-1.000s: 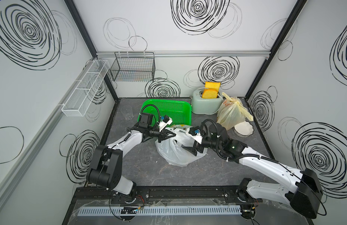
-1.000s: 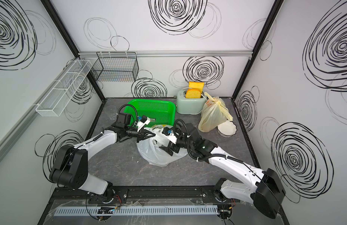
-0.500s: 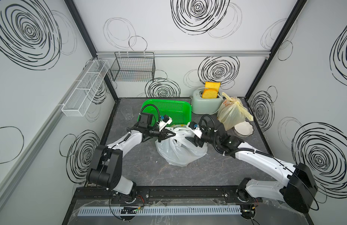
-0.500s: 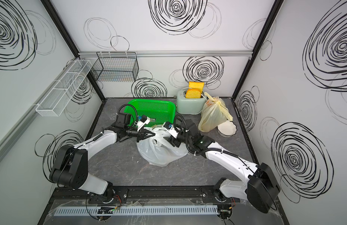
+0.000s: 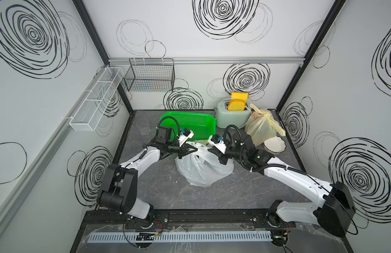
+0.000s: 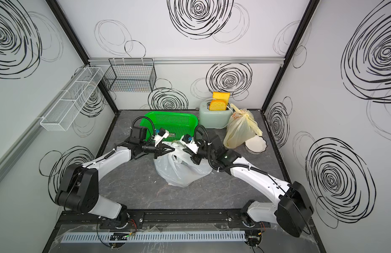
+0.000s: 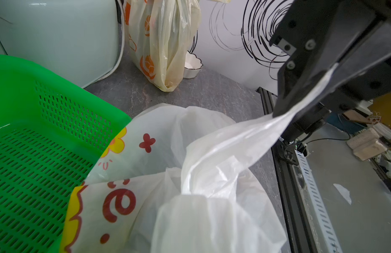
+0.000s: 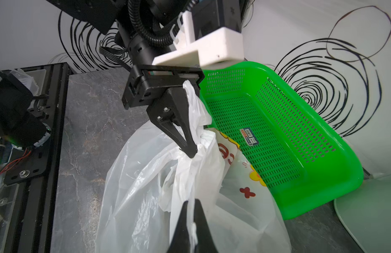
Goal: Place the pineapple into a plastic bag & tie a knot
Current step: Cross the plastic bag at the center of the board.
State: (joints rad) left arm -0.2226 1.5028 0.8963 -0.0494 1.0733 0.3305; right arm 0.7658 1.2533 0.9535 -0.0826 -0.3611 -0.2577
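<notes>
Logged plastic bag (image 5: 203,173) slumped on worktop (image 5: 159,192), against green basket (image 5: 190,122). Found left end effector (image 8: 189,151) clamped on one handle strand, right end effector (image 8: 191,210) pinched shut on another. Cannot make out pineapple; judged already bagged. No finished knot seen; remaining: cross strands, cinch.

I count two plastic bags on the tabletop (image 5: 159,188): one white translucent plastic bag with red and yellow print (image 5: 203,173) in the middle, and one pale yellow plastic bag with orange print (image 5: 262,128) at the far right. There is one green perforated plastic basket (image 5: 196,122) and one pale green toaster (image 5: 229,120). The toaster holds two yellow-orange bread slices (image 5: 236,105). I also count one white scalloped bowl (image 5: 275,146) and one clear glass tumbler (image 5: 143,127) at the far left. Two wire racks hang higher up: one black (image 5: 149,76), one long white (image 5: 95,100).
</notes>
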